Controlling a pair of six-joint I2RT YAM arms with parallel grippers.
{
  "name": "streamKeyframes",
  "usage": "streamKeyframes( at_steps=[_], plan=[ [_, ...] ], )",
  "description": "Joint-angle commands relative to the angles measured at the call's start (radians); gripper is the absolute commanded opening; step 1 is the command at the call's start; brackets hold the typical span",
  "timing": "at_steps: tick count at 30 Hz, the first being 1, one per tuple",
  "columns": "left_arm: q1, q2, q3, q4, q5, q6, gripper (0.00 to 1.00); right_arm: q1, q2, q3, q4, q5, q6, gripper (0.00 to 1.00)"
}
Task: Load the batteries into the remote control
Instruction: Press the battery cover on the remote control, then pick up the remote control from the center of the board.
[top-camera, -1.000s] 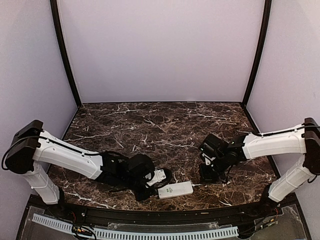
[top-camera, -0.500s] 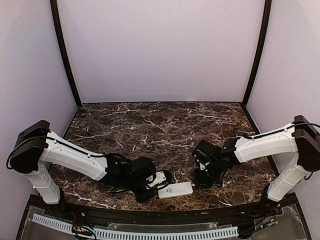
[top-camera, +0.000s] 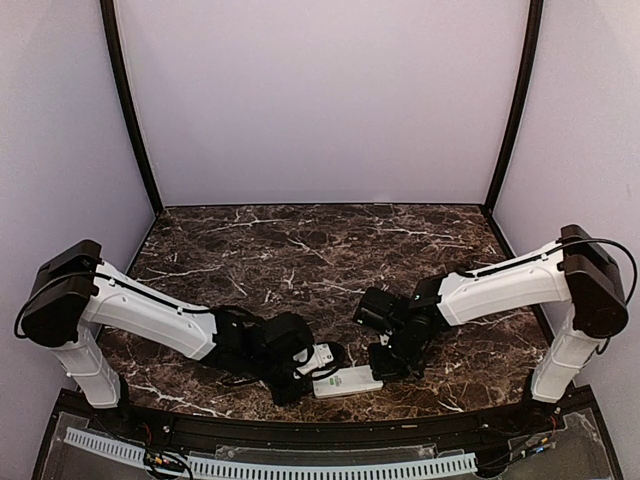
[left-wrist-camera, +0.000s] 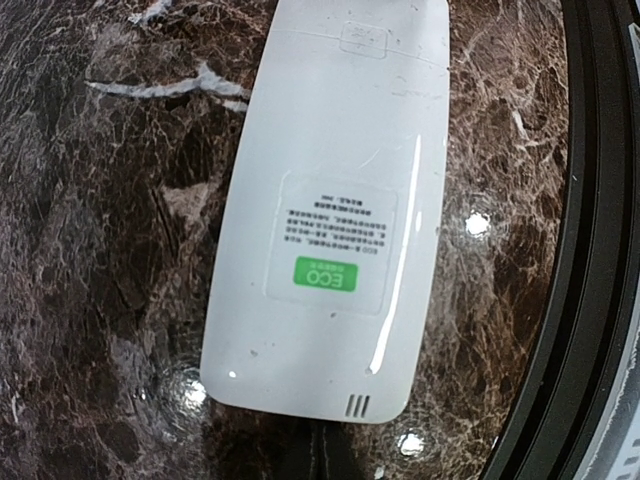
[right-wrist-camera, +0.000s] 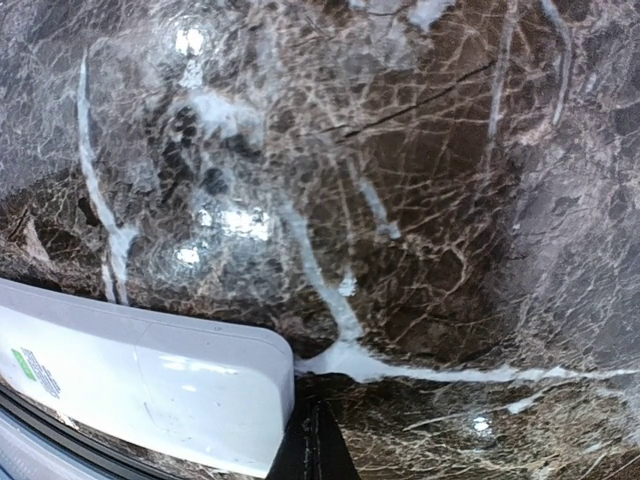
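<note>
The remote control (top-camera: 347, 381) lies back-up on the table (top-camera: 330, 250), lengthwise left to right, close to the middle of the near rim (top-camera: 300, 418); the left gripper (top-camera: 316, 372) sits at its left end; the right gripper (top-camera: 384, 362) sits just beside its right end. Both arms reach inward from the outer corners.

Lit softly and evenly from overhead. Throws pinpoint white glare onto the glossy marble table (left-wrist-camera: 100, 250) beside the remote control (left-wrist-camera: 330, 220), plus a bright streak down its back. Crisp there from the left wrist; soft and smeared above it from the right wrist. Bows the frame posts (top-camera: 125, 110) far behind it.
</note>
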Motion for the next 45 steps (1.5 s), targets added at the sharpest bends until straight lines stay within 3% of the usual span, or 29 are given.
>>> streamKeyframes(
  at_steps=[1, 4, 7, 9, 11, 14, 15, 18, 20, 25, 30, 35, 39, 45],
  plan=[
    [-0.024, 0.009, -0.022, 0.11, 0.076, 0.007, 0.0, 0.038, 0.025, -0.01, 0.153, -0.072, 0.002, 0.0],
    [0.002, -0.051, -0.053, 0.082, 0.03, 0.011, 0.0, 0.006, -0.034, -0.037, 0.072, -0.034, -0.014, 0.01],
    [0.035, -0.099, -0.064, 0.028, -0.046, 0.016, 0.06, -0.054, -0.099, -0.037, -0.06, 0.038, -0.048, 0.35],
    [0.051, -0.137, -0.065, -0.006, -0.109, 0.023, 0.15, -0.104, -0.14, -0.009, -0.16, 0.104, -0.089, 0.47],
    [0.06, -0.179, -0.068, -0.026, -0.173, 0.027, 0.23, -0.142, -0.166, 0.039, -0.218, 0.166, -0.168, 0.54],
    [0.068, -0.253, -0.067, -0.03, -0.237, 0.028, 0.38, -0.153, -0.183, 0.131, -0.183, 0.207, -0.389, 0.61],
    [0.071, -0.288, -0.068, -0.023, -0.27, 0.025, 0.42, -0.149, -0.184, 0.152, -0.134, 0.177, -0.488, 0.62],
    [0.078, -0.365, -0.089, 0.009, -0.343, 0.004, 0.68, -0.087, -0.183, 0.182, 0.05, 0.007, -0.856, 0.71],
    [0.087, -0.424, -0.113, 0.036, -0.387, 0.0, 0.75, -0.029, -0.166, 0.194, 0.118, -0.049, -1.039, 0.75],
    [0.145, -0.538, -0.167, 0.048, -0.491, -0.033, 0.82, 0.007, -0.043, 0.219, 0.175, -0.207, -1.252, 0.77],
    [0.191, -0.597, -0.205, 0.045, -0.551, -0.101, 0.83, 0.073, 0.108, 0.26, 0.141, -0.19, -1.343, 0.8],
    [0.22, -0.628, -0.239, 0.07, -0.554, -0.121, 0.83, 0.085, 0.196, 0.274, 0.132, -0.173, -1.328, 0.8],
    [0.222, -0.632, -0.242, 0.071, -0.555, -0.123, 0.83, 0.102, 0.239, 0.279, 0.103, -0.151, -1.326, 0.75],
    [0.222, -0.648, -0.254, 0.085, -0.56, -0.113, 0.83, 0.127, 0.257, 0.283, 0.089, -0.062, -1.316, 0.55]
  ],
)
